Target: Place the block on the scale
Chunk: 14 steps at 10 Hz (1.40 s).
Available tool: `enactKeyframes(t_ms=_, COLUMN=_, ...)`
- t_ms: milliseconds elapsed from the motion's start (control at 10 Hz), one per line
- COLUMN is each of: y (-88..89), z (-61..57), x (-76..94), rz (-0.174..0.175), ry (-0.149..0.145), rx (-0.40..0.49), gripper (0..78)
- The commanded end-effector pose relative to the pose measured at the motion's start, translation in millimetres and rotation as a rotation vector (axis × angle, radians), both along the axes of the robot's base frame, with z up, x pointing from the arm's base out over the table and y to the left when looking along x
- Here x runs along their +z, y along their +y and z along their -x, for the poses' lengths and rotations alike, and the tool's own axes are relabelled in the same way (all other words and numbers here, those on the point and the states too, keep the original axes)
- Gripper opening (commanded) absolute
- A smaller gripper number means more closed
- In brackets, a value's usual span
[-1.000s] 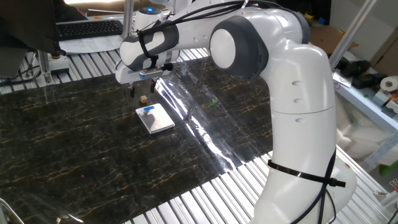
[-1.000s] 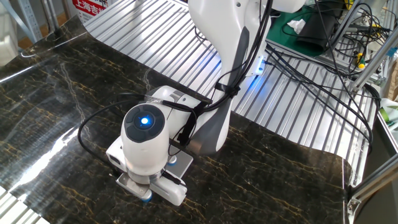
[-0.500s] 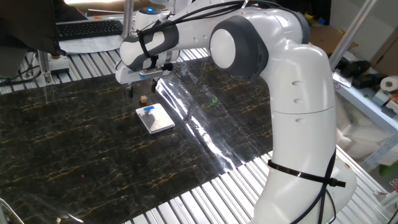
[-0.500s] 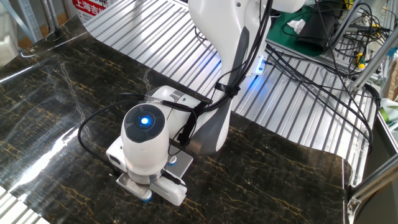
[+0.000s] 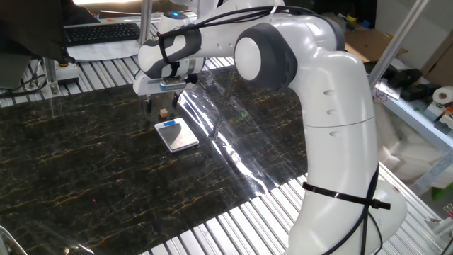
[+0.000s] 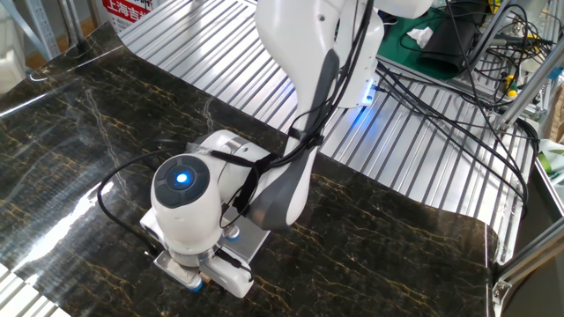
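White and grey, a large robot arm [image 5: 318,106] fills the right of one fixed view and reaches toward ten o'clock over a dark marbled table mat [image 5: 85,163] laid on ribbed metal. Its gripper [image 5: 160,106] points down at the far end, fingers [image 5: 148,105] spread apart and holding nothing. A flat silver-white scale [image 5: 177,135] with a blue strip on its far edge lies on the mat at about five o'clock from the gripper, close by. A tiny tan block [image 5: 163,112] sits on the mat just beyond the scale's far edge, between the open fingers, not on the plate. From the other fixed view the arm's wrist hides the block; only a corner of the scale [image 6: 251,242] shows.
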State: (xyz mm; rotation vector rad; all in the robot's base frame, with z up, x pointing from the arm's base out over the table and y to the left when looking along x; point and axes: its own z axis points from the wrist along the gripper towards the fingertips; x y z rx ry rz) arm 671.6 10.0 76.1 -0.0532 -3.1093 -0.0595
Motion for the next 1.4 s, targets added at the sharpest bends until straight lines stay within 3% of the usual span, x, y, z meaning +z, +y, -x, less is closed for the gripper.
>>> enactKeyframes(t_ms=100, y=1.0, z=0.5, x=-1.9, rz=-0.009, ry=-0.001, rx=-0.012, gripper=77.4)
enactKeyframes(t_ms=800, y=6.9, z=7.9, x=-8.2, rz=0.022, ry=0.013, rx=-0.028, gripper=77.4)
enactKeyframes(t_ms=1400, y=0.2, z=5.5, x=-12.8, rz=0.009, ry=0.009, rx=-0.01, gripper=77.4)
